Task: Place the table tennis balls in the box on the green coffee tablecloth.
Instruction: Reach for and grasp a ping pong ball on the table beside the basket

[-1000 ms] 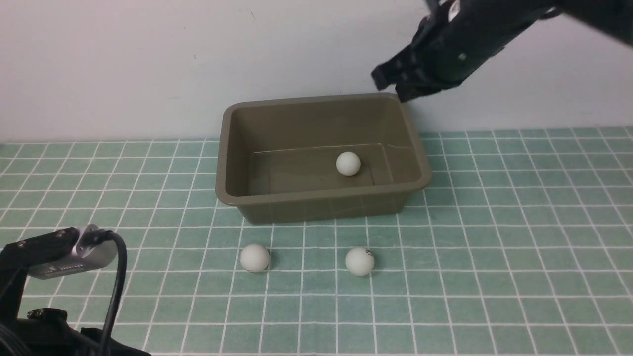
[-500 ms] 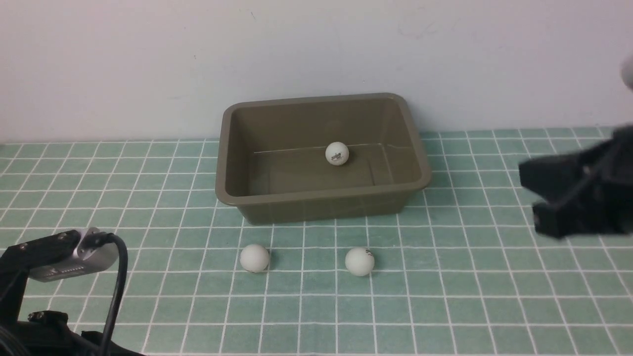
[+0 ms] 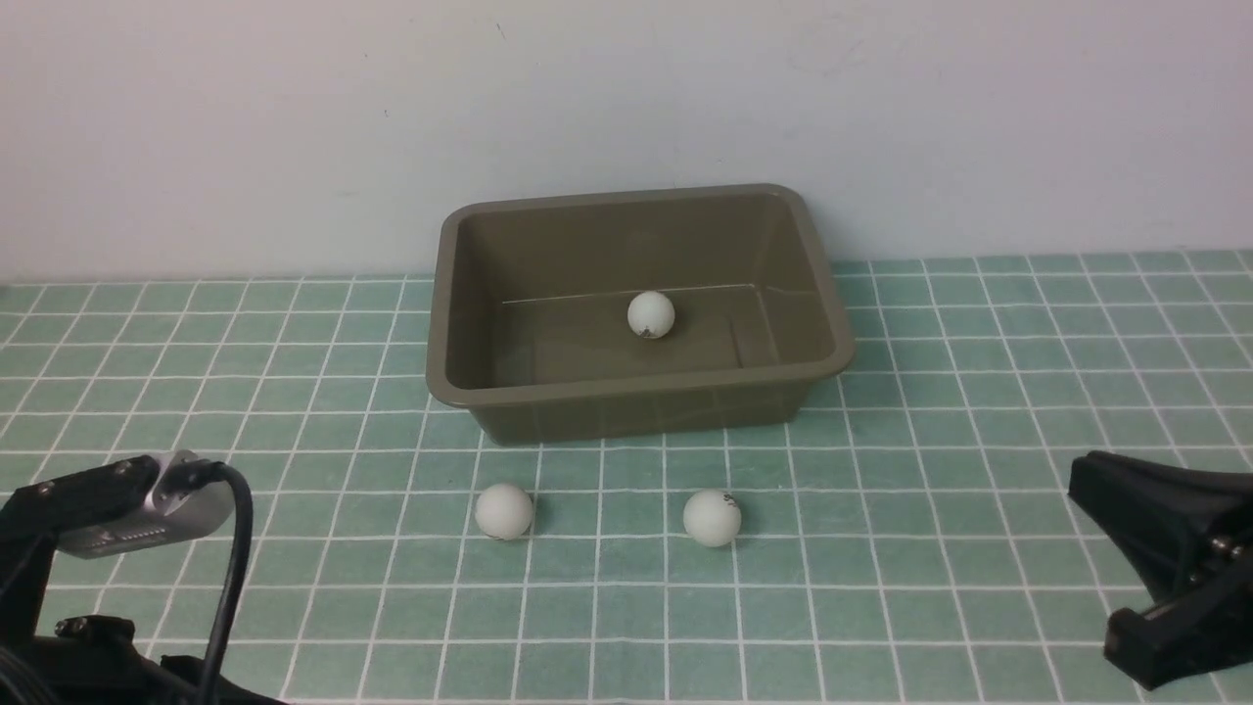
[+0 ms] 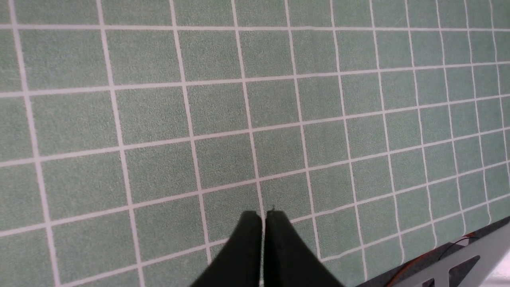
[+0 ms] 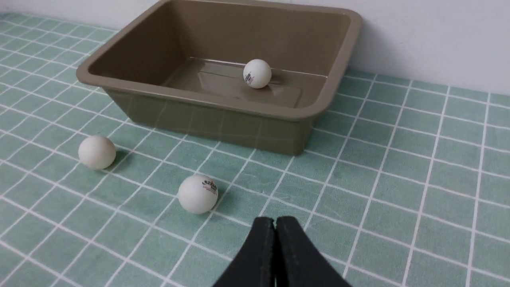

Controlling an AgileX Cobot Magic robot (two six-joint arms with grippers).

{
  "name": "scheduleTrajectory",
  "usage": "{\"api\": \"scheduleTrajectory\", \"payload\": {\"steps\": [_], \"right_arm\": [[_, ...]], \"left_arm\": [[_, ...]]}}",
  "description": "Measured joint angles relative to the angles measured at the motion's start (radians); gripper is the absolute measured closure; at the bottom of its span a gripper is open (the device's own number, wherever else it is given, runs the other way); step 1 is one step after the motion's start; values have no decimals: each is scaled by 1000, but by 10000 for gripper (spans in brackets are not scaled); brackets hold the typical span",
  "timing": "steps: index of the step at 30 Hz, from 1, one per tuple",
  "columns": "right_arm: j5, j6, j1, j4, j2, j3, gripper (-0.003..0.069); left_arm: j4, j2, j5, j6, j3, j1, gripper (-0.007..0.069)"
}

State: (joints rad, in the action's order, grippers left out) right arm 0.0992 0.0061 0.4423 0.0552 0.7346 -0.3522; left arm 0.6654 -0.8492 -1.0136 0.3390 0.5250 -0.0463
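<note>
Plainly, the box point(image 3: 626, 406) is an olive-brown plastic tub with rounded corners, a flared rim and sloping walls. It sits upright on the green coffee tablecloth point(image 3: 979, 392), mouth facing up, its long axis running left to right along the white wall point(image 3: 294, 127) just behind it. One white ball point(image 3: 651, 314) lies on its floor near the far wall, a small dark print low on its side. Two more table tennis balls rest on the cloth in front of the box, apart from each other: the left ball point(image 3: 504, 510) looks plain, the right ball point(image 3: 712, 517) carries small print on top. The left gripper point(image 4: 263, 215) and the right gripper point(image 5: 275, 221) each have their fingers pressed together, holding nothing.
</note>
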Motion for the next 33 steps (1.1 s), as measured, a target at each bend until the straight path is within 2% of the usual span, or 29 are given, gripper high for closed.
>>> {"api": "scheduleTrajectory", "payload": {"steps": [13, 18, 21, 26, 30, 33], "right_arm": [[1, 0, 0, 0, -1, 1, 676], [18, 0, -8, -26, -108, 46, 676], [38, 0, -68, -75, -214, 100, 676], [107, 0, -249, -117, -469, 271, 676], [143, 0, -311, -105, -630, 362, 676], [156, 0, -316, -104, -686, 380, 676]], "left_arm": [[0, 0, 1, 0, 0, 0, 628], [0, 0, 1, 0, 0, 0, 628], [0, 0, 10, 0, 0, 0, 628], [0, 0, 30, 7, 0, 0, 628], [0, 0, 44, 22, 0, 0, 628], [0, 0, 47, 25, 0, 0, 628]]}}
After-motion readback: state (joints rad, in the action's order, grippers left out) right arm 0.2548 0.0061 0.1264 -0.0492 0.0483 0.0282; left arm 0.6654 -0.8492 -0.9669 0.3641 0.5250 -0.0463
